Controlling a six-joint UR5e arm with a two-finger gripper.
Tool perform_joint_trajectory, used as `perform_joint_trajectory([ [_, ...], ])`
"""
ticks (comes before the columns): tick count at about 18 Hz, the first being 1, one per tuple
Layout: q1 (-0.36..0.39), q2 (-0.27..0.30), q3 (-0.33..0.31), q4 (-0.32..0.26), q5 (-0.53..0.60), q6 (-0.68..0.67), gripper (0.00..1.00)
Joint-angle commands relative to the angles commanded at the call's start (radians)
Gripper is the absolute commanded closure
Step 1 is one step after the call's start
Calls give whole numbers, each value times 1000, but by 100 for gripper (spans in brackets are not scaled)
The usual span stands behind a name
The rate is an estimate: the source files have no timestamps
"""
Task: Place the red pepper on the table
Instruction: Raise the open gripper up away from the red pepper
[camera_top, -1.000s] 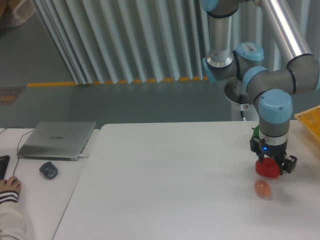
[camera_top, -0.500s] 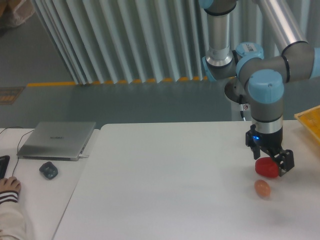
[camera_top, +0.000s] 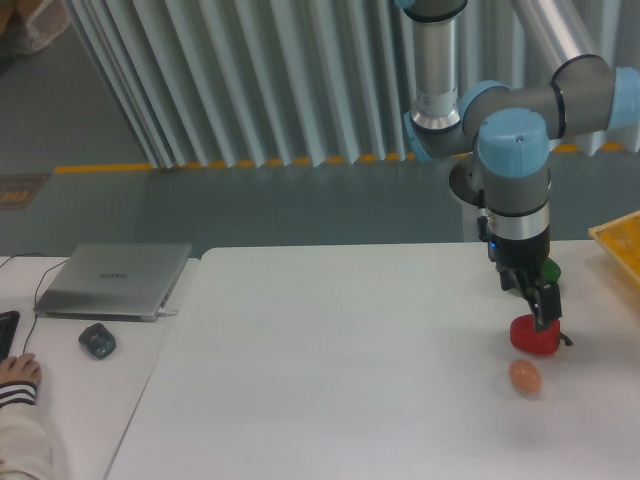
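The gripper (camera_top: 540, 305) hangs well above the red pepper (camera_top: 534, 336), its dark fingers pointing down at the pepper's top; from this angle I cannot tell whether the fingers are spread or closed. The red pepper sits on the white counter (camera_top: 340, 370) near its right edge, resting on the surface with its dark stem poking out to the right. Just in front of it, toward the near edge, lies a small orange-brown egg (camera_top: 524, 377), close to the pepper but apart from it. Behind the gripper a bit of a green pepper (camera_top: 550, 269) shows, mostly hidden by the arm. At the far right edge the corner of a yellow tray (camera_top: 620, 240) comes into view. On the narrower desk to the left lie a closed silver laptop (camera_top: 114, 280) and a dark mouse (camera_top: 97, 340), and a person's hand (camera_top: 18, 372) rests at the left edge.
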Motion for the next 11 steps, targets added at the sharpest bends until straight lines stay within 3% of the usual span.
perform_joint_trajectory([
  [5,4,0,15,1,0,22,0],
  [7,26,-24,31,10,-6,20,0],
  [11,43,-20,-6,20,-6,40,0],
])
